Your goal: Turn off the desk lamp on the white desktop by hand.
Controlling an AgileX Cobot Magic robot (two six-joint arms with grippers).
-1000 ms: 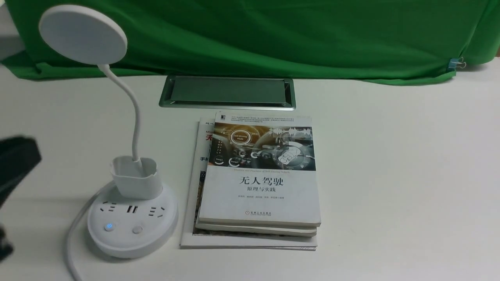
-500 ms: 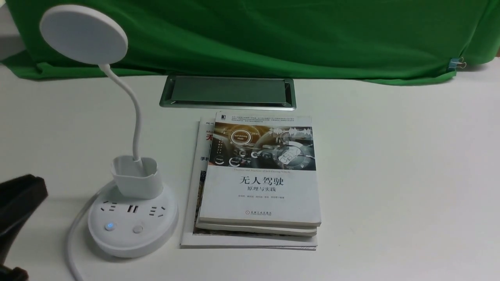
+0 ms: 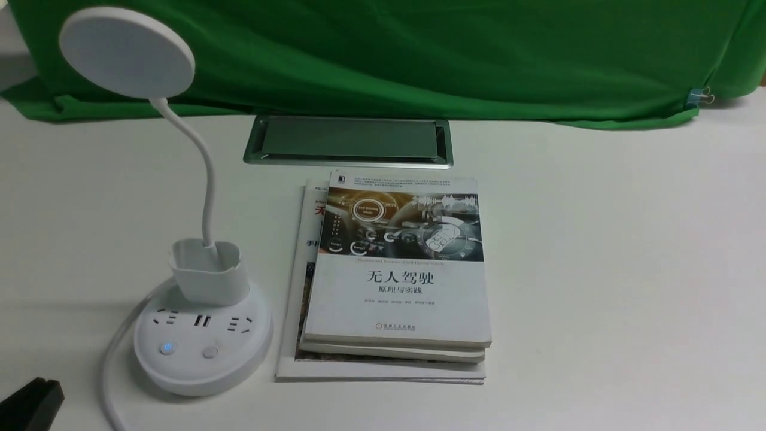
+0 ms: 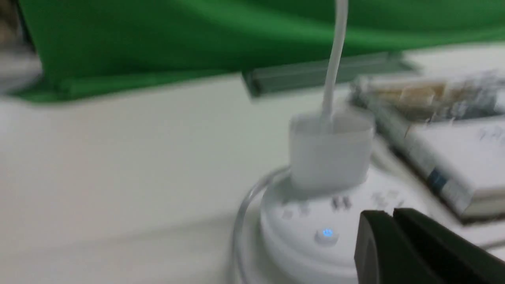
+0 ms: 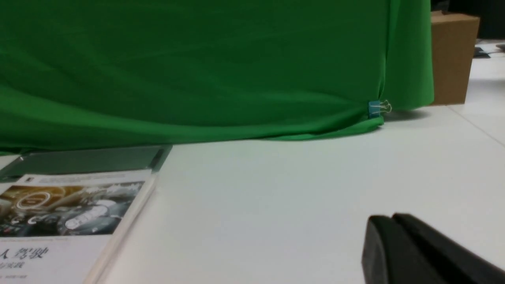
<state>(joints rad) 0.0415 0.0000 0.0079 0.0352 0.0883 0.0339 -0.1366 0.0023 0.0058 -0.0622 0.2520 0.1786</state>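
Observation:
The white desk lamp stands at the front left of the white desktop. Its disc head is up at the far left, over a thin neck, a cup holder and a round base. On the base, the left button glows blue and the right button is unlit. My left gripper shows only as a black tip in the bottom left corner, apart from the base. In the left wrist view it is shut and empty, near the base. My right gripper is shut and empty over bare desktop.
A stack of books lies right beside the lamp base. The silver-framed cable hatch is behind them. The green cloth hangs along the back. The lamp's white cord curves off the front left.
My left gripper has dropped from the middle of the left edge to the bottom left corner of the front view. The lamp and books have not moved.

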